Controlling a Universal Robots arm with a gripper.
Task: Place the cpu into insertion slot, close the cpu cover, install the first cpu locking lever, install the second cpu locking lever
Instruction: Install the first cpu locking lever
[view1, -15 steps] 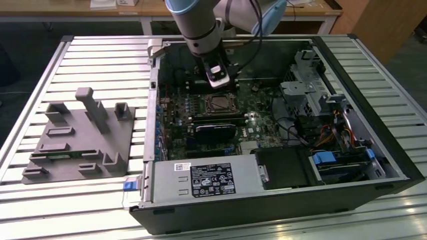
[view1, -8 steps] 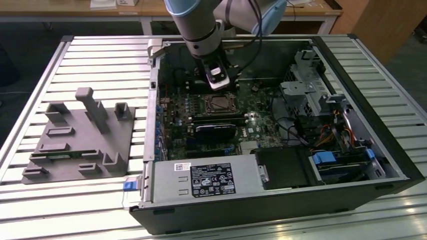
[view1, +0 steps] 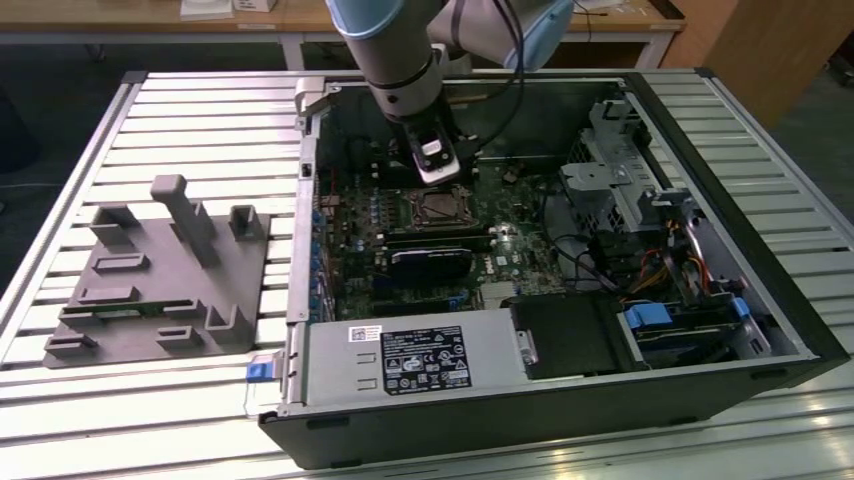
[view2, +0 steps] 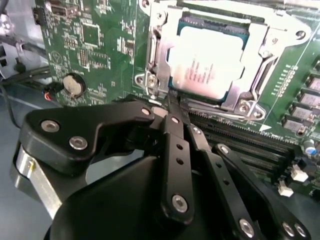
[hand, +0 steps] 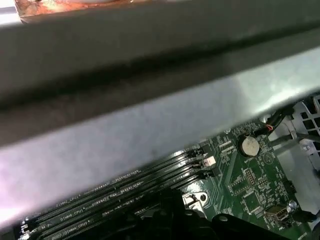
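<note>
Silvery cpu (view2: 207, 62) sits in the insertion slot (view2: 215, 22), framed by the cpu cover (view2: 260, 47). Your end effector (view2: 172, 104), pinched narrow with nothing visibly held, points straight at its near edge.

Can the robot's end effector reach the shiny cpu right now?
Probably yes: the end effector hangs right beside the insertion slot, and nothing stands between it and the cpu. The cpu cover lies over the chip's edges, though.

A robotics lab or workshop: an opened computer case (view1: 534, 410) on a slatted metal bench (view1: 200, 130), wooden desks (view1: 120, 20) behind.
</note>
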